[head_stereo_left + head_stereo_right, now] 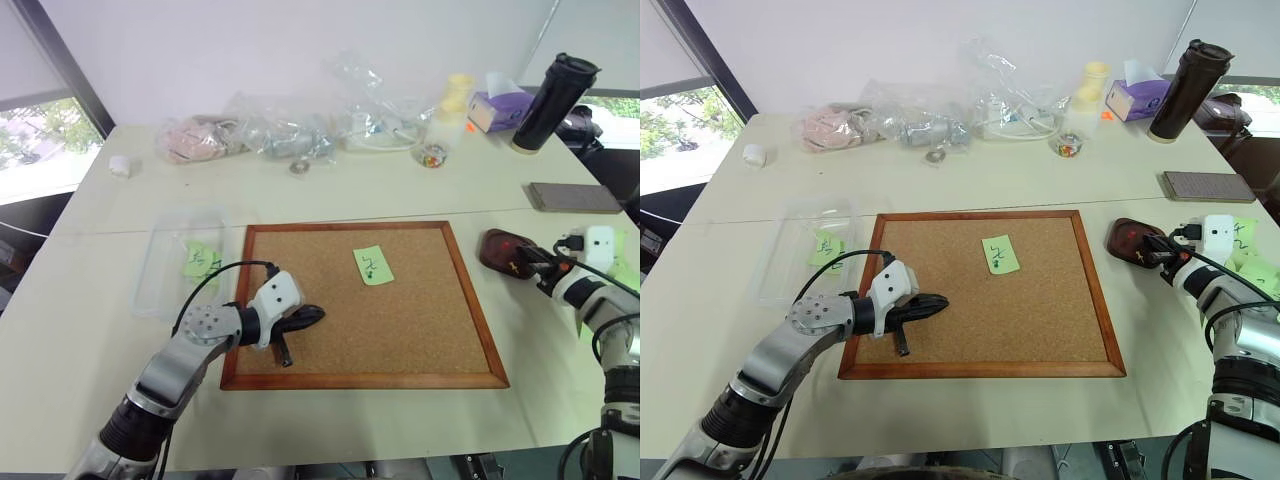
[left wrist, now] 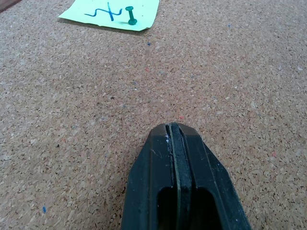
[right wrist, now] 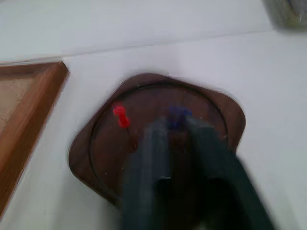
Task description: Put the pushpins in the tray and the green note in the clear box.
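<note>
Table (image 1: pixel 330 190): pale top, clutter of clear bags, tissue box and dark flask along the far edge, well away from the work.

Cork board (image 1: pixel 420 330): centre of table, wooden frame. One green note (image 1: pixel 373 265) is on it, held there by a green pin (image 2: pixel 130 15) through the paper, so the pin must come out before the note can be lifted.

Clear box (image 1: pixel 165 262): just beside the board's left edge, already holding a green note. It sits in easy reach of the left arm, probably why that arm handles the notes.

Tray (image 1: pixel 503 250): just right of the board, near the right arm. It holds a red pin (image 3: pixel 121 116), and a blue pin (image 3: pixel 178 114) sits at the tips of the fingers.

Left gripper (image 2: pixel 175 139): jaws pressed together, nothing between them, low over bare cork at the board's near-left part, pointing toward the pinned note. Looks parked, waiting.

Right gripper (image 3: pixel 175 127): over the tray, jaws parted a little, blue pin between the tips or just past them. Judged: a release into the tray. Blur, so whether the pin is free, I cannot tell.
</note>
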Tool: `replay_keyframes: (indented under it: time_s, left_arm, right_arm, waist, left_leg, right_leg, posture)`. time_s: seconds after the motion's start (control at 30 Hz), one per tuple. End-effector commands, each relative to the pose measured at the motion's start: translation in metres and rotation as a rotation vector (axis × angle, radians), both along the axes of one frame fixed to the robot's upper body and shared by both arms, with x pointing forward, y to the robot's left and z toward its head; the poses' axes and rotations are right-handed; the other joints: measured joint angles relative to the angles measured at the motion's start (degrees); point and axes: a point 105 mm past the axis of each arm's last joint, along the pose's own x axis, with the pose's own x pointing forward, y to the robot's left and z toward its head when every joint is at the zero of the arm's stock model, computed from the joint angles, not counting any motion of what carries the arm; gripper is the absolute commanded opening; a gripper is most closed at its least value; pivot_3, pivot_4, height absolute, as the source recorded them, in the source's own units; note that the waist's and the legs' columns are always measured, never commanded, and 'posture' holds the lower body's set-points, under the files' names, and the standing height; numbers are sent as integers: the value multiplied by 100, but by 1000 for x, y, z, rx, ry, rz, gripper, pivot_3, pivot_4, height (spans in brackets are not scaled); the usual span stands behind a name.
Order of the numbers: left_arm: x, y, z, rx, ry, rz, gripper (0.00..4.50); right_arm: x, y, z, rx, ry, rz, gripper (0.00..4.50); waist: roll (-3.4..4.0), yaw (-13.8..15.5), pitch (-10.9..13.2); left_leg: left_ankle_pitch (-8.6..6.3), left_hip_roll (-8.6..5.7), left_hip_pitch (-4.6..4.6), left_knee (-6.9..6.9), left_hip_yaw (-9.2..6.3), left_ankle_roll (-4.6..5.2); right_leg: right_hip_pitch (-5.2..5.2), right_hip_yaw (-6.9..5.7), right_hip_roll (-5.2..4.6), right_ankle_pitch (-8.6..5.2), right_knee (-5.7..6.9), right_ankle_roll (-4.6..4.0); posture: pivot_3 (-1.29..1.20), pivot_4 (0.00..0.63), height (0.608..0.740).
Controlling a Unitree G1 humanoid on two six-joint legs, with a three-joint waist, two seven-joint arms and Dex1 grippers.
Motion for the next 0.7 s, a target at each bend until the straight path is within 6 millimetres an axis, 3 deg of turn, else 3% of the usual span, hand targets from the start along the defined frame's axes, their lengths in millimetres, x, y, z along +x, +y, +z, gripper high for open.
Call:
replay_keyframes:
  time_s: [0.03,0.07,0.5,0.6,0.7]
  left_arm:
    - [-6,1,-17,32,71,-7,0]
    - [-6,1,-17,31,71,-7,0]
    - [-3,0,-17,20,68,-2,0]
    - [-3,0,-17,20,67,1,0]
    - [-3,1,-17,19,66,4,0]
  right_arm:
    - [1,-6,8,-17,-13,-17,2792]
    - [1,-6,10,-22,-23,-21,3330]
    - [7,3,49,-31,-116,36,3330]
    - [4,17,69,-38,-148,104,3330]
    - [-2,43,75,-60,-139,219,3330]
  waist:
    - [0,13,0]
    - [0,13,0]
    - [1,16,-1]
    - [6,18,-1]
    - [5,20,-1]
  left_leg:
    - [0,-1,0,1,0,0]
    - [0,-2,-1,1,0,0]
    - [0,-4,-2,3,0,0]
    - [0,-4,-2,3,0,0]
    - [0,-4,-4,3,-2,0]
  right_leg:
    - [1,0,0,0,0,0]
    - [1,0,0,0,0,0]
    - [0,0,-1,0,0,0]
    - [0,0,-1,0,0,0]
    - [-1,0,-1,0,0,0]
  posture:
    - [0,150,740]
    - [0,150,740]
    - [0,150,740]
    - [0,150,740]
    - [0,150,740]
